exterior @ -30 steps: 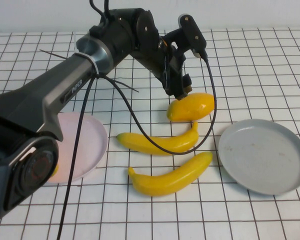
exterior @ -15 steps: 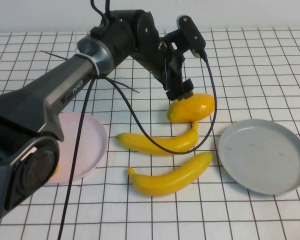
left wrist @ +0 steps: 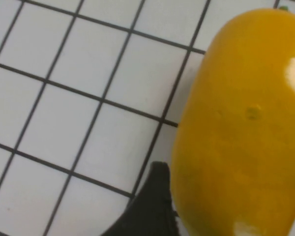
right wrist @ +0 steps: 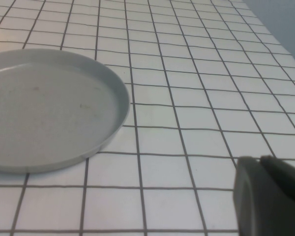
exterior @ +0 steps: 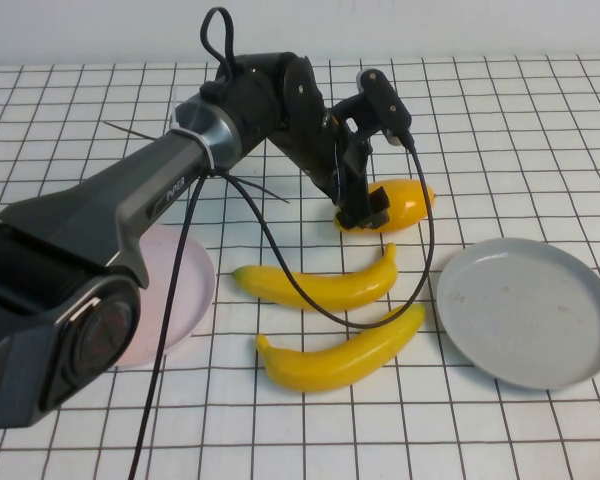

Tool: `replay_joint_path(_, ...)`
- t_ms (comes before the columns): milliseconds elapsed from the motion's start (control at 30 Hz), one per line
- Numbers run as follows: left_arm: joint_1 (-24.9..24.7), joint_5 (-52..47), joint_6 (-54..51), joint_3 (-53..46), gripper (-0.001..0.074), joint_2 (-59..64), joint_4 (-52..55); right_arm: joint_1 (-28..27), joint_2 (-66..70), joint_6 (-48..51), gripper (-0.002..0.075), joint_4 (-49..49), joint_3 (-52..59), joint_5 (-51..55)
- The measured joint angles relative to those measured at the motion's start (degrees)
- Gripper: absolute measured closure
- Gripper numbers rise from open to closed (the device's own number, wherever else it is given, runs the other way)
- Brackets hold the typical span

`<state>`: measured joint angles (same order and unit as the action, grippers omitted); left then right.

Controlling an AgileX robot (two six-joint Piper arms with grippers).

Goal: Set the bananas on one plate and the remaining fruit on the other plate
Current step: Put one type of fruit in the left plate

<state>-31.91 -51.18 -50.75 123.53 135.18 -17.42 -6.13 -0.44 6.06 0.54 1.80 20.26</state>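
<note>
An orange-yellow mango-like fruit [exterior: 408, 201] lies at the table's middle. My left gripper [exterior: 366, 212] is down over its left half, open, jaws astride it. In the left wrist view the fruit [left wrist: 241, 113] fills the space between the jaws, and one dark fingertip [left wrist: 155, 204] touches its side. Two yellow bananas [exterior: 320, 286] [exterior: 345, 352] lie in front of it. The grey plate [exterior: 528, 310] is at the right and holds nothing. The pale pink plate [exterior: 185, 285] is at the left, partly behind my left arm. The second plump fruit is hidden. My right gripper [right wrist: 259, 158] is shut and empty, low beside the grey plate [right wrist: 49, 105].
The left arm's black cable [exterior: 420, 240] hangs down across both bananas. The table is a white sheet with a black grid, reaching to a pale wall at the back.
My left gripper has come down from just above the plump fruit to around its left half. The fruit has shifted slightly. Bananas and plates have not moved.
</note>
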Motion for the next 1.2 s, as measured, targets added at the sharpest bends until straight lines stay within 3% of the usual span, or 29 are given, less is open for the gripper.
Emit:
replay_joint_path(200, 0.0, -4.0, -0.7, 0.3, 0.0066, 0.3, -1.0, 0.0, 0.0, 0.0, 0.0742, 0.0, 0.0, 0.0)
replay_joint_path(933, 0.0, -0.1, -6.6, 0.5, 0.0067, 4.5, -5.3, 0.0, 0.0, 0.0, 0.0742, 0.0, 0.0, 0.0)
replay_joint_path(1000, 0.0, 0.8, -7.0, 0.5, 0.0088, 4.5, -5.9, 0.0, 0.0, 0.0, 0.0742, 0.0, 0.0, 0.0)
replay_joint_path(1100, 0.0, 1.4, -7.1, 0.5, 0.021, 4.5, -7.8, 0.0, 0.0, 0.0, 0.0742, 0.0, 0.0, 0.0)
replay_joint_path(1200, 0.0, 1.7, -7.2, 0.5, 0.0204, 4.5, -10.0, 0.0, 0.0, 0.0, 0.0742, 0.0, 0.0, 0.0)
